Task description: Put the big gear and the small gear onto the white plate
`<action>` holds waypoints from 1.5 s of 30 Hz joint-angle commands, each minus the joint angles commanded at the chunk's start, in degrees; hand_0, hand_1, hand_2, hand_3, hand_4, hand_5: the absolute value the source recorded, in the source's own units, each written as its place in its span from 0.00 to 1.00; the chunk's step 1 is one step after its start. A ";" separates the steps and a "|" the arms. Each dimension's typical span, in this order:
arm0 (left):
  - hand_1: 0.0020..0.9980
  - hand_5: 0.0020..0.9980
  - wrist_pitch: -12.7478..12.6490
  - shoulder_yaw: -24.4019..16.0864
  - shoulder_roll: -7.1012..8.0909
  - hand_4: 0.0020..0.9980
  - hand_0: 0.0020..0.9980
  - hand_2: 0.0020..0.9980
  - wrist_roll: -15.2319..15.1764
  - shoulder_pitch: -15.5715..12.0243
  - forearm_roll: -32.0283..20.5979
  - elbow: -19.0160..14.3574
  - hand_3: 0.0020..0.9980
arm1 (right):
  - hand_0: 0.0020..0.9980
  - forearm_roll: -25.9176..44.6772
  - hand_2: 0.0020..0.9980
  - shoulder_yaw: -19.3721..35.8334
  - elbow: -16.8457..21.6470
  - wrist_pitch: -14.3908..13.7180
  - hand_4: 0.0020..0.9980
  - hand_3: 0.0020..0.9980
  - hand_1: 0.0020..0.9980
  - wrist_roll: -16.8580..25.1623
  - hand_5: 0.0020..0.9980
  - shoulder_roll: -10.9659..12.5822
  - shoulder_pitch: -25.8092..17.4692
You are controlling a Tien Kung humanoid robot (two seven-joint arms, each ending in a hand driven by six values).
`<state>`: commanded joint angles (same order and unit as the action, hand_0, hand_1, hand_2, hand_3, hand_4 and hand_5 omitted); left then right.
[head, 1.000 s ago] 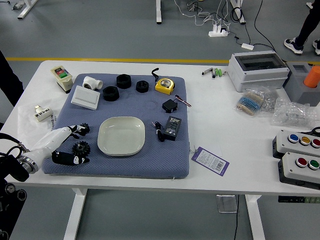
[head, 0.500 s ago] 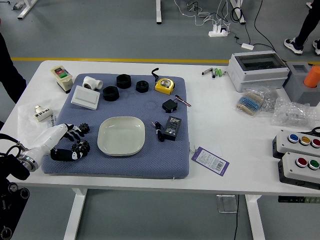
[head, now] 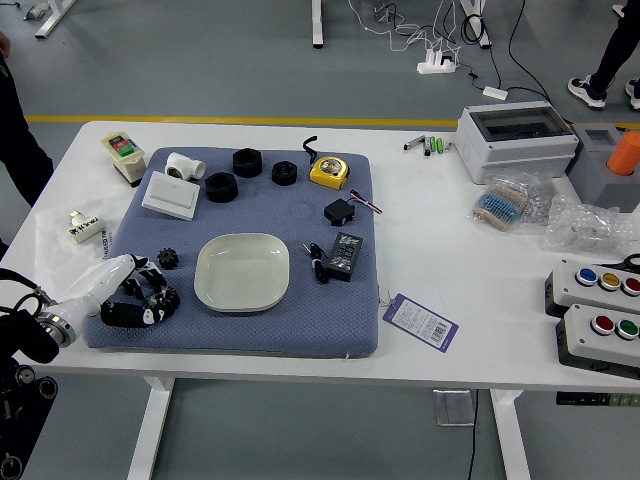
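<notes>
The left hand [head: 155,301] comes in low from the left, its black fingers curled against the big black gear [head: 171,301] and its thumb on the near side. The fingers partly cover this gear, which is still at mat height as far as can be seen. Just beyond it, the small black gear [head: 168,258] lies on the blue mat, apart from the fingers. The white plate [head: 243,302] sits bare on the mat to the right of both gears. The right hand is out of view.
Behind the plate are black rings [head: 222,187], a white box [head: 171,196] and a yellow tape measure [head: 329,171]. A black adapter [head: 345,257] with a cable lies right of the plate. A person in dark clothes [head: 20,150] stands at the far left.
The left hand's fingers have drawn back from beside the small gear and curled in around the big gear. The small gear is now fully uncovered. The person's arm at the left edge has shifted.
</notes>
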<state>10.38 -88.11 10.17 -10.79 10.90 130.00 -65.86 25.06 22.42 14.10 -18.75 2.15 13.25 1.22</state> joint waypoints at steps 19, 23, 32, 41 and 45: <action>0.68 0.10 1.75 0.02 0.03 0.93 0.55 0.76 1.16 -0.07 0.00 -1.70 0.71 | 0.70 -0.09 0.74 0.06 0.00 0.07 0.79 0.56 0.71 -0.05 0.64 0.05 0.08; 0.69 0.10 2.19 0.00 -0.02 0.94 0.57 0.78 1.33 -0.15 0.00 -1.81 0.74 | 0.70 -0.16 0.74 0.20 0.00 0.06 0.79 0.56 0.71 -0.03 0.64 0.04 0.11; 0.55 0.07 3.33 0.05 0.07 0.82 0.46 0.56 1.66 -0.20 0.00 -1.79 0.61 | 0.70 -0.16 0.74 0.10 -0.01 0.10 0.79 0.56 0.71 -0.09 0.64 0.02 0.13; 0.35 0.00 3.04 0.35 0.11 0.27 0.32 0.39 1.60 -0.13 0.00 -1.77 0.47 | 0.70 -0.09 0.74 0.07 -0.01 0.13 0.79 0.56 0.71 -0.08 0.64 0.00 0.10; 0.35 0.00 3.15 0.35 0.23 0.27 0.32 0.39 1.65 -0.11 0.00 -1.81 0.47 | 0.70 -0.04 0.74 0.01 -0.02 0.14 0.79 0.56 0.71 -0.08 0.64 -0.05 0.05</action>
<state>13.53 -87.76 10.41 -9.14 10.79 130.00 -67.67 25.02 22.43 14.08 -18.61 2.07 13.20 1.26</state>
